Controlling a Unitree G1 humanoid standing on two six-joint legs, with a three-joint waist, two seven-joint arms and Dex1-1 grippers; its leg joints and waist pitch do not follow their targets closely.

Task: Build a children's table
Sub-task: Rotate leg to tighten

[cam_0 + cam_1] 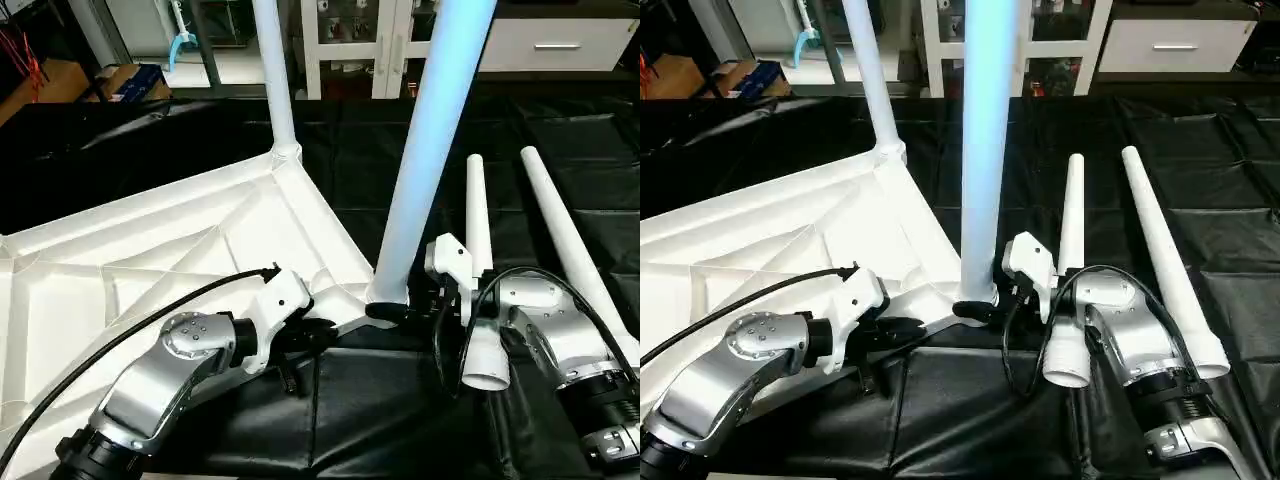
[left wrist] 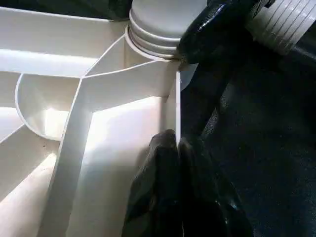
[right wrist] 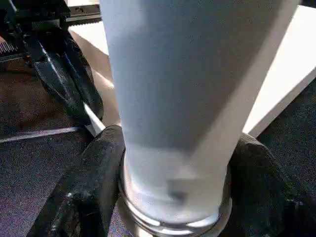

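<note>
We are seeing the white plastic ribbed tabletop lying underside up across the left of the frame on black sheeting. Our left gripper, jaws together, is pinching the tabletop's rim at lower centre. Our right gripper is clasping the base of the tall white tube leg standing in the near corner socket. Another leg is standing at the far corner; two loose tapered legs are lying at right.
</note>
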